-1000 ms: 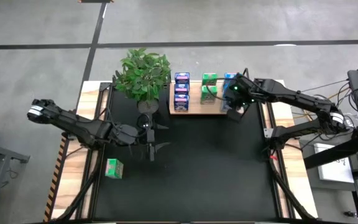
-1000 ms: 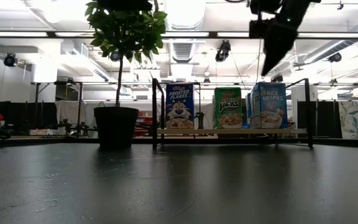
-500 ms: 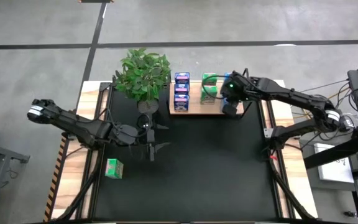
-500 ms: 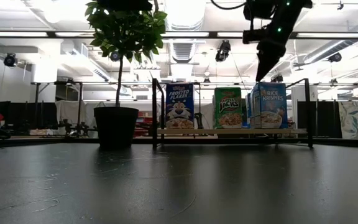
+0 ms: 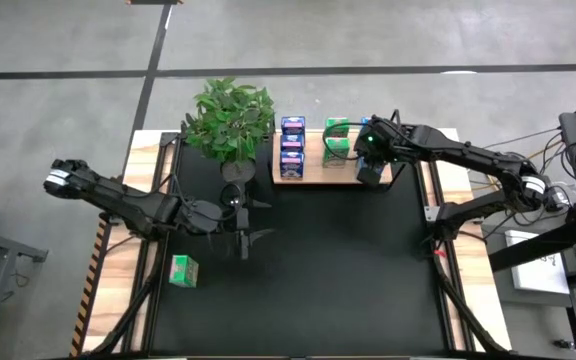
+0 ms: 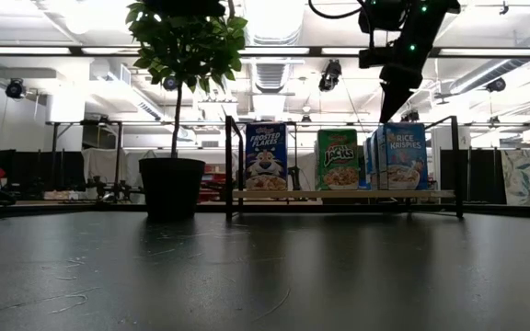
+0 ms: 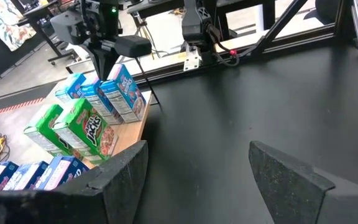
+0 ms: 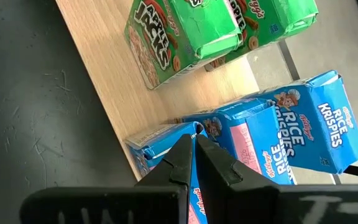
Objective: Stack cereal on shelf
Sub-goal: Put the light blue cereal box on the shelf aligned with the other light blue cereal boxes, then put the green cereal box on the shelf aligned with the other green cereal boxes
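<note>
One green cereal box lies alone at the lower left of the high view, on the black mat near its left edge, well apart from the shelf. The shelf is at the upper centre, and on it stand the dark blue boxes, two green boxes and the light blue boxes, in rows that run away from the front edge. I judge that the lone green box is the one the next move turns on. It lies below and to the left of the left gripper, which hovers with fingers spread and nothing between them. This arm is much nearer to it than the right one.

The right gripper is pressed together and empty, just above the light blue boxes at the shelf's right end. Compared with one second ago, it has moved a little up and to the left over these boxes. The left arm and all boxes are where they were.
</note>
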Available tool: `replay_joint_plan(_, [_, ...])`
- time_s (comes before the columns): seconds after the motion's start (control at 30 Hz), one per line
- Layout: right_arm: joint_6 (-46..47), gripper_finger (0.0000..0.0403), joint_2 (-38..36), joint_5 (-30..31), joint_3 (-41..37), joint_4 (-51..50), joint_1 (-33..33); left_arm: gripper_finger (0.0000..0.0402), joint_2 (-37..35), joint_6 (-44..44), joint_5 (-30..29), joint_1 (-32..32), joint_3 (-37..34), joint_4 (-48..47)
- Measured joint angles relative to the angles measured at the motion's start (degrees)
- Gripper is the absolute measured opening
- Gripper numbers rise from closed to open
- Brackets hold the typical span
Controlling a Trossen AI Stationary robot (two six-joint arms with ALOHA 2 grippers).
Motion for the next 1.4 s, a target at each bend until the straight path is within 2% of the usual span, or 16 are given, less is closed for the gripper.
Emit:
replay_joint_plan(0.37, [0.1,0.0013,-0.7,0.0,0.2,-0.2,0.0,0.0263,0.0,0.0,0.0,0.0,0.0,-0.6])
replay_joint_plan(0.9, [-1.8,0.0013,-0.7,-0.7,11.5,-0.9,-0.4,0.0263,0.0,-1.0,0.0,0.0,-1.9,-1.9])
replay_joint_plan(1.1, [-2.4,0.0013,-1.4,-5.2,13.3,2.2,2.4,0.0263,-0.3,-8.3,0.1,0.0,-1.9,-7.9])
replay_joint_plan(1.27, [-3.0,0.0013,-1.8,-5.1,13.2,3.8,6.2,0.0263,0.4,-21.7,0.7,-0.6,2.9,-20.2])
replay_joint_plan(1.4, [-3.6,0.0013,-1.8,-5.1,13.1,4.7,9.1,0.0263,2.4,-30.6,5.7,-2.6,7.5,-31.4])
